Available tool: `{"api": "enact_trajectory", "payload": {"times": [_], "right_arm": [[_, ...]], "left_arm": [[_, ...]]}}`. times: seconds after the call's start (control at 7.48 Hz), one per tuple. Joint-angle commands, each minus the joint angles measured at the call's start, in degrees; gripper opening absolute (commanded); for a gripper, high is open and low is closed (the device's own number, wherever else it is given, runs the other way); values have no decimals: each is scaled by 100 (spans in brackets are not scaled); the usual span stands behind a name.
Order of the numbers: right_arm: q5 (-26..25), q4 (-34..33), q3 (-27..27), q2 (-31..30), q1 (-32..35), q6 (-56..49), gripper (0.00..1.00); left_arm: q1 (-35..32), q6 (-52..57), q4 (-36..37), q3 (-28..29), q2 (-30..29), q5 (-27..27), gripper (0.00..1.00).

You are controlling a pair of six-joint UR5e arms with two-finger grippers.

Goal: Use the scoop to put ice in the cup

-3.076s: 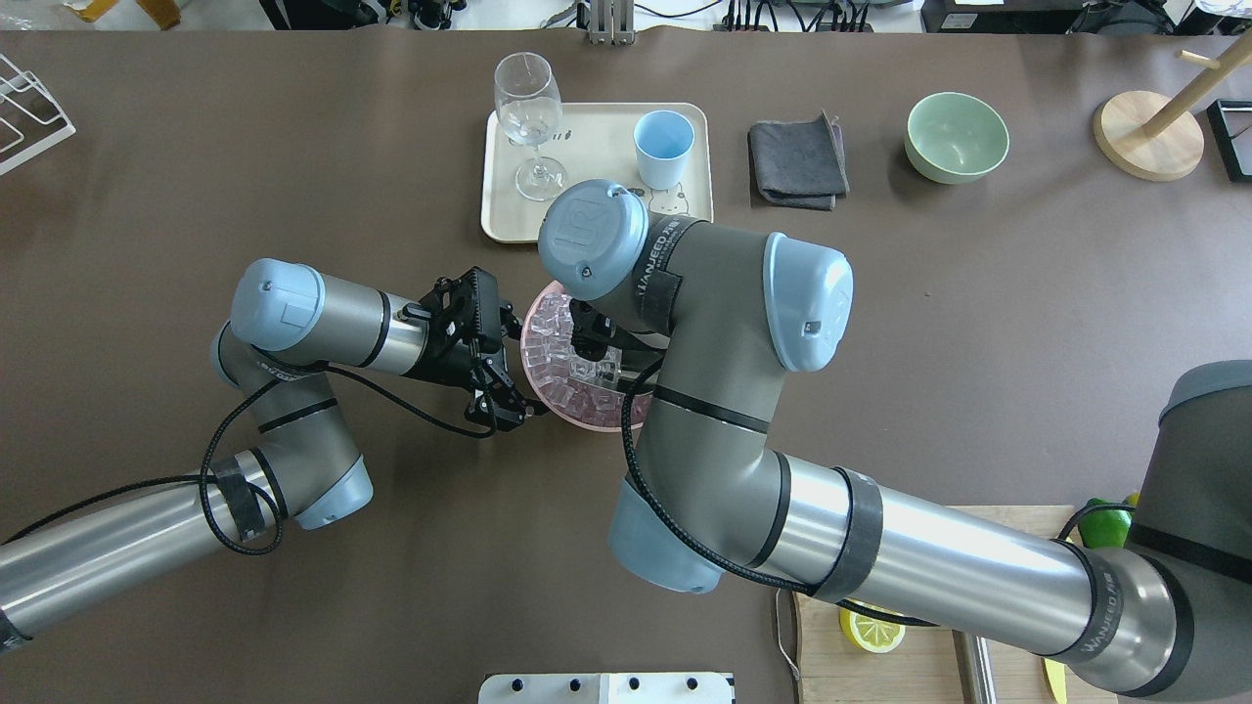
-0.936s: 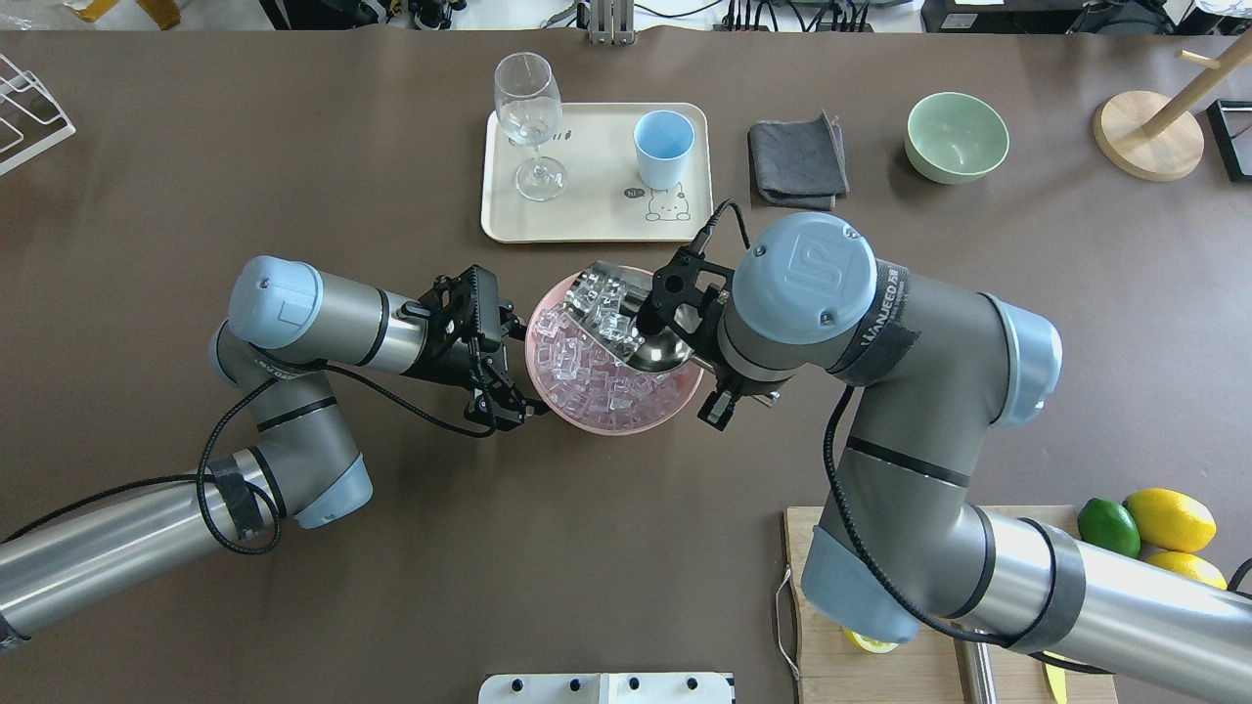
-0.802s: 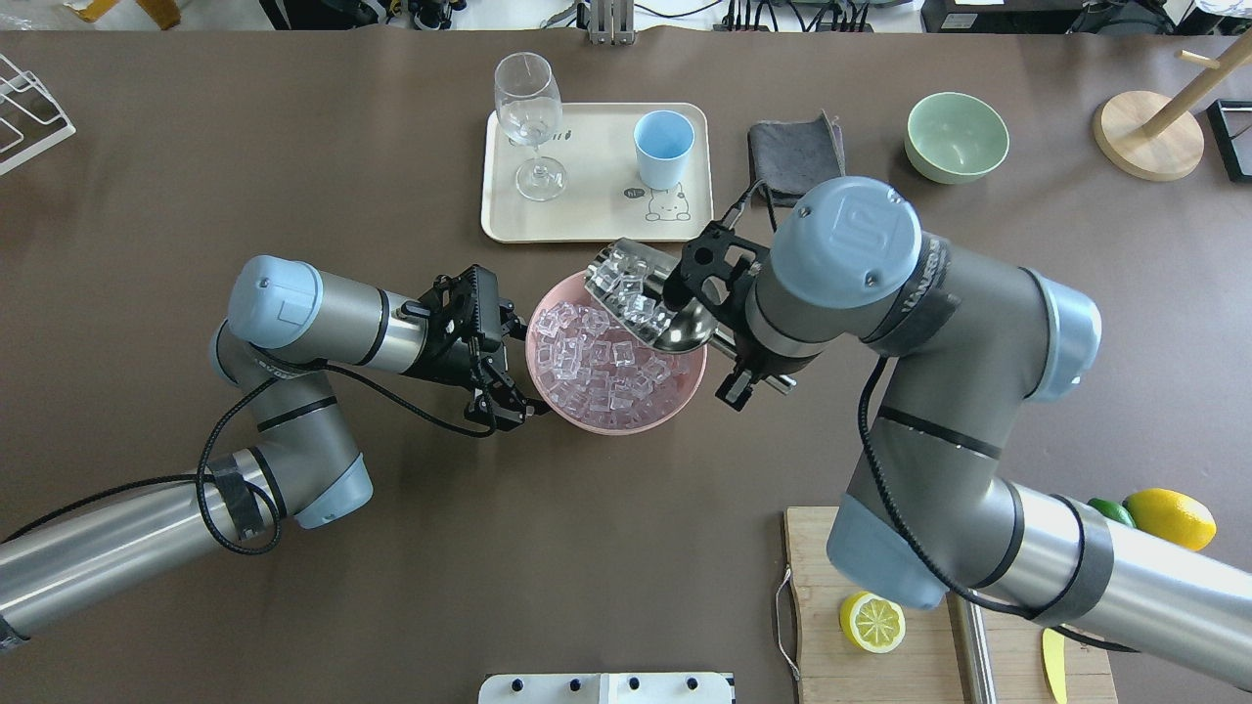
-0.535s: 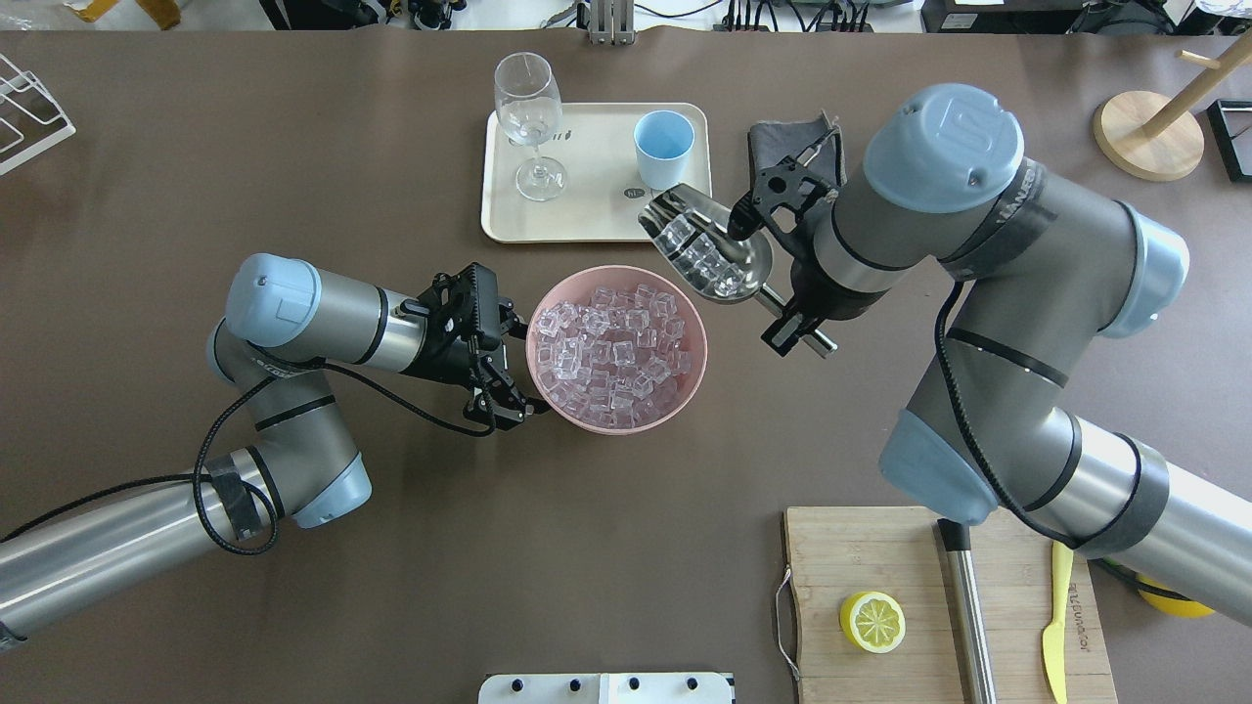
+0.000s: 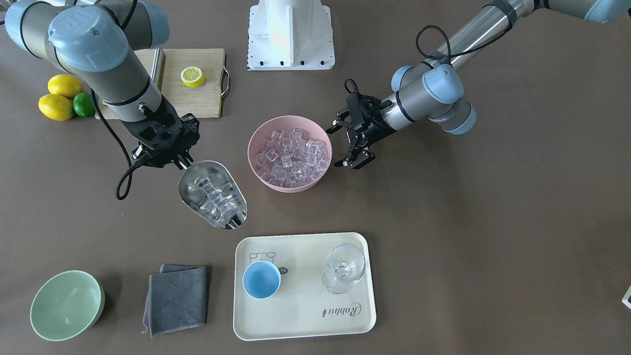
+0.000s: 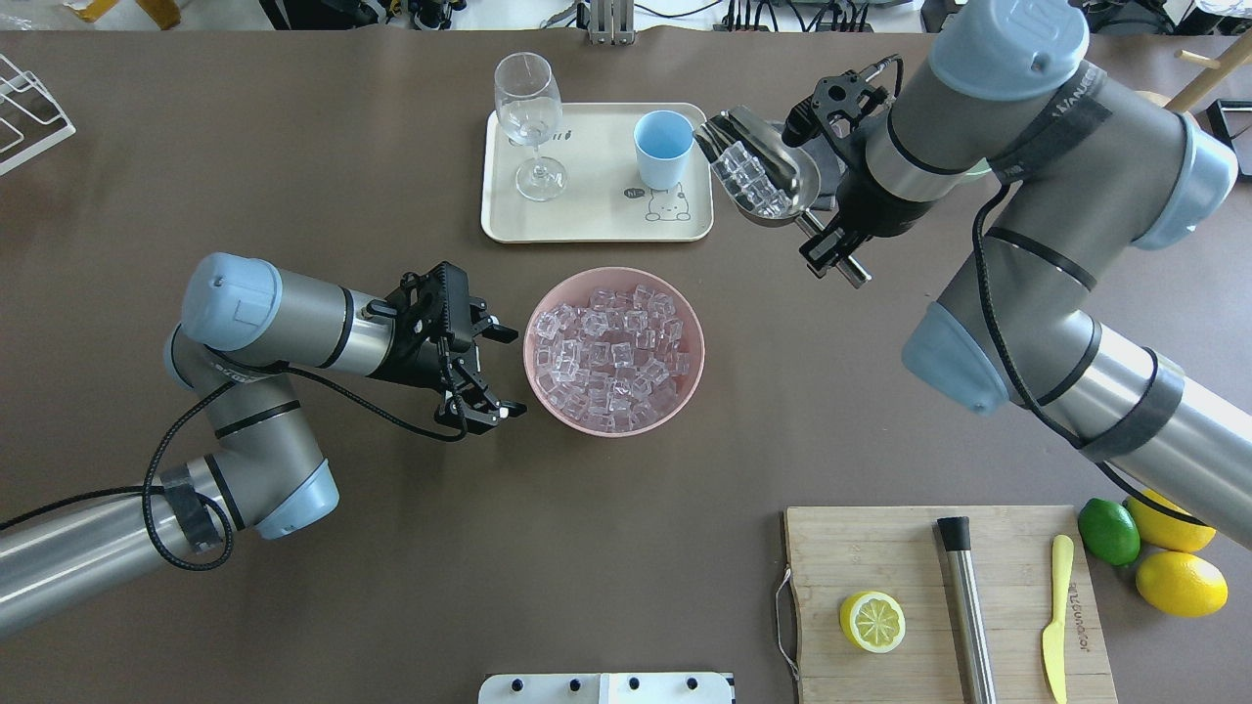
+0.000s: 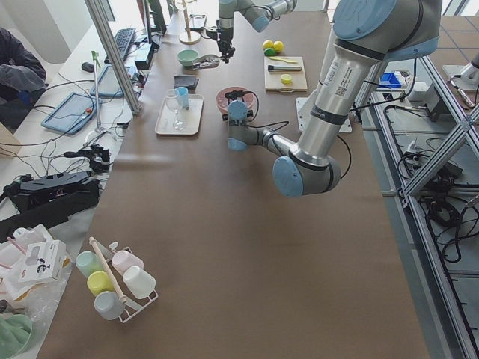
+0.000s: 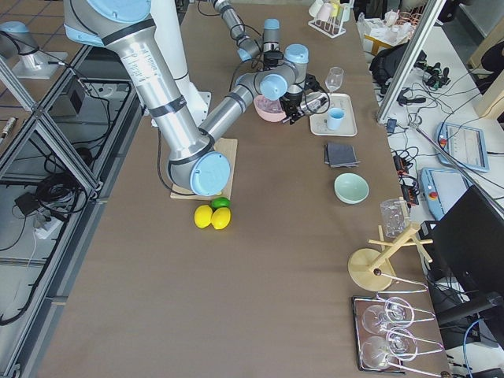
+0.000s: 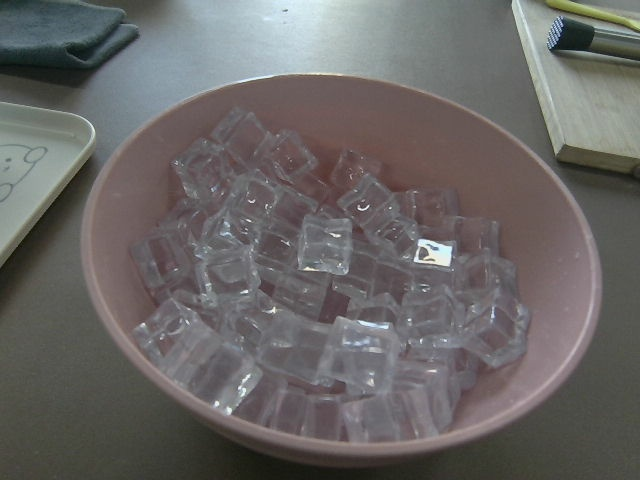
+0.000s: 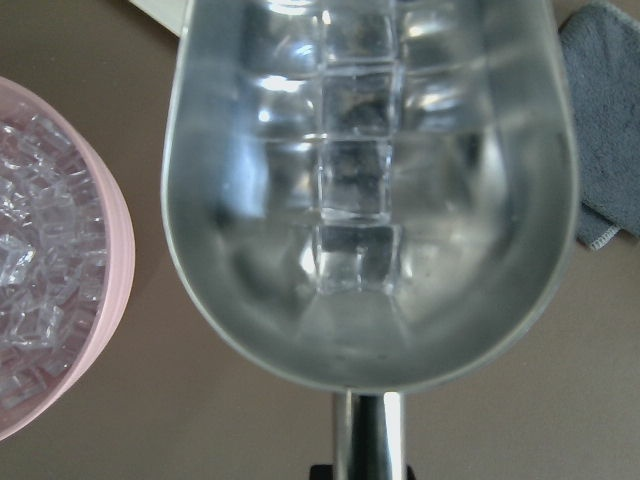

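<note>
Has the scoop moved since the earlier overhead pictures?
Yes. In the overhead view the scoop has left the pink bowl and gone up and right; its mouth now shows next to the cup, at the tray's right edge.

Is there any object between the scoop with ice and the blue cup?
Nothing visible. The scoop in the right gripper hangs near the cup; the wine glass stands on the cup's other side.

Two fixed cameras look steeply down on the table [image 6: 440, 587] from its robot and operator edges; two more sight along it from either end. Both wrist cameras sit close, sharing the pink bowl [image 9: 330, 88] of ice [image 9: 325, 245].
</note>
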Motion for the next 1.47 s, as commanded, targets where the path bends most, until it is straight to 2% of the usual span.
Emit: {"api": "enact_trajectory", "payload": {"times": [0.0, 0.4, 0.67, 0.94, 1.07, 1.2, 1.34], "right_arm": [[408, -1189, -961, 848, 304, -342, 0], [557, -2456, -2296, 2060, 436, -1011, 0], [523, -3395, -2843, 2660, 436, -1632, 0], [470, -3829, -2968, 2811, 349, -1706, 0], [470, -3996, -3151, 2968, 331, -1802, 0], [461, -3998, -3440, 3135, 331, -1907, 0], [409, -3998, -3661, 3259, 322, -1926, 0]], "left_arm": [[-127, 0, 812, -868, 475, 5, 99], [-389, 0, 2181, -1739, 783, -4, 99], [-653, 0, 3391, -2092, 863, -4, 98], [-742, -9, 4843, -2076, 810, 75, 98], [-1056, -9, 5023, -2058, 819, 67, 98], [-1172, 0, 5564, -2067, 819, 76, 99], [-1382, 0, 5674, -2006, 827, 76, 99]]}}
